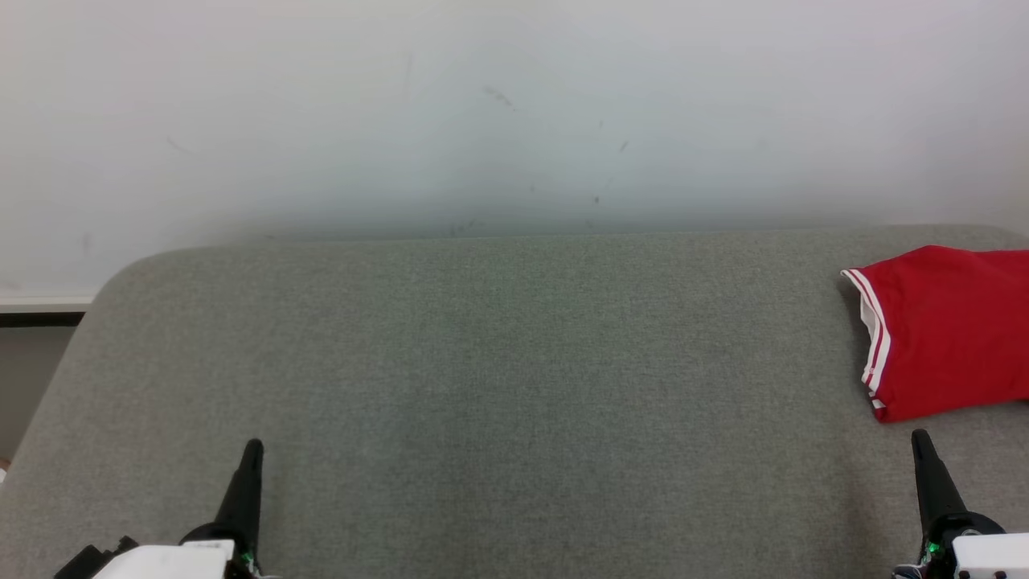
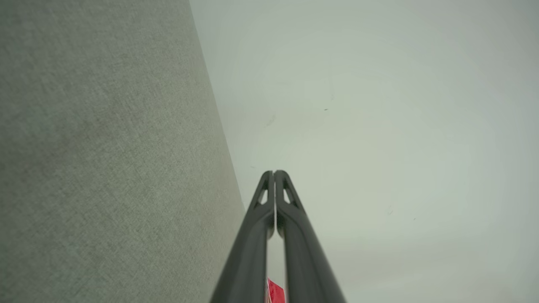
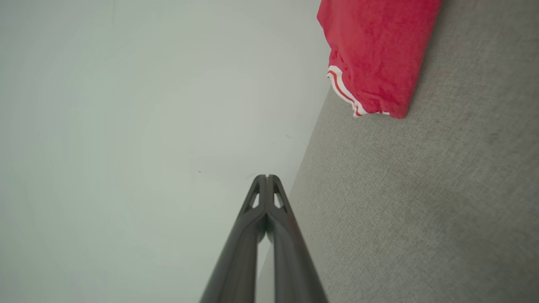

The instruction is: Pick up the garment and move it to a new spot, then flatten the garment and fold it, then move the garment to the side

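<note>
In the head view, the garment lies at the right edge of the frame on the grey bench. It is red, with its white-striped hem turned toward frame centre, and the rest runs out of shot. I cannot give its full long axis, but the hem edge runs top to bottom in the picture. My right claw sits at the lower right, clenched on nothing, with its tip just below the garment's lower left corner and not touching it. My left claw is at the lower left, also clenched and empty, well apart from the cloth across a wide stretch of bare bench.

In the left wrist view, the fingers of the left claw are pressed together and point at the pale wall. A sliver of red garment peeks between them at the bottom edge (far off, I judge).

In the right wrist view, the right claw is closed, and the garment sits in the upper right of the frame, ahead of the tips and off to their right. The striped hem is the nearest part.

My reading is that any reach belongs to the right arm, going forward and slightly outward, with the claw opened first.
</note>
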Controlling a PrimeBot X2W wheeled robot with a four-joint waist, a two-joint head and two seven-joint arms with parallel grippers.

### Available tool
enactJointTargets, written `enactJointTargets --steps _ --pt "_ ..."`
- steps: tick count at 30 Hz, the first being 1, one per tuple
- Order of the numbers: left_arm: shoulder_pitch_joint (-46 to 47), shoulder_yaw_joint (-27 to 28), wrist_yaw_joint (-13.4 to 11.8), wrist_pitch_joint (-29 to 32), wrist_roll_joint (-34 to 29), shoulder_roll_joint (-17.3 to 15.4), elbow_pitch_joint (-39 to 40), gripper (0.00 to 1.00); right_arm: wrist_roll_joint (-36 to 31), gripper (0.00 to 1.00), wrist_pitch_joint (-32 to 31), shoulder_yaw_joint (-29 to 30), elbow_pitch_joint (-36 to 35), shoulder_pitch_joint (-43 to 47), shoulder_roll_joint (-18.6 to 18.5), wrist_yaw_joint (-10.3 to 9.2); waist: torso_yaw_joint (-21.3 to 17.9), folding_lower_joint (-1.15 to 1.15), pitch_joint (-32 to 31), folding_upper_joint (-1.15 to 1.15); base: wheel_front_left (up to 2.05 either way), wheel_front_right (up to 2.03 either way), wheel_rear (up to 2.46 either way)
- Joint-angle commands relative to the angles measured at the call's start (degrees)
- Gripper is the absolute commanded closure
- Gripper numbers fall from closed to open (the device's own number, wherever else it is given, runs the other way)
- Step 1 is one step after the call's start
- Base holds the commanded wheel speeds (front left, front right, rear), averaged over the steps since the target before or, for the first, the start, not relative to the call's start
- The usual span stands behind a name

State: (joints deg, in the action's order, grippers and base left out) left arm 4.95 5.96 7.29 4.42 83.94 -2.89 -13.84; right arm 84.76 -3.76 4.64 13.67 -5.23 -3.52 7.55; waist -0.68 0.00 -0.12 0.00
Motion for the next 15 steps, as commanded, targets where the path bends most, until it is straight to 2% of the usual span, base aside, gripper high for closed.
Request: enactJointTargets --steps 1,15 --pt "0.89 0.32 0.30 0.37 1.51 -0.15 0.06 1.00 1.34 1.00 -0.39 0.42 0.05 -0.83 0.02 -0.10 0.06 0.00 0.02 0.00 0.00 0.00 0.00" --pt "1.37 0.60 0.33 1.70 6.46 -0.05 -0.19 1.00 6.35 1.00 -1.90 1.15 0.28 -1.06 0.15 -0.11 0.48 0.00 0.21 0.00 0.00 0.00 0.00"
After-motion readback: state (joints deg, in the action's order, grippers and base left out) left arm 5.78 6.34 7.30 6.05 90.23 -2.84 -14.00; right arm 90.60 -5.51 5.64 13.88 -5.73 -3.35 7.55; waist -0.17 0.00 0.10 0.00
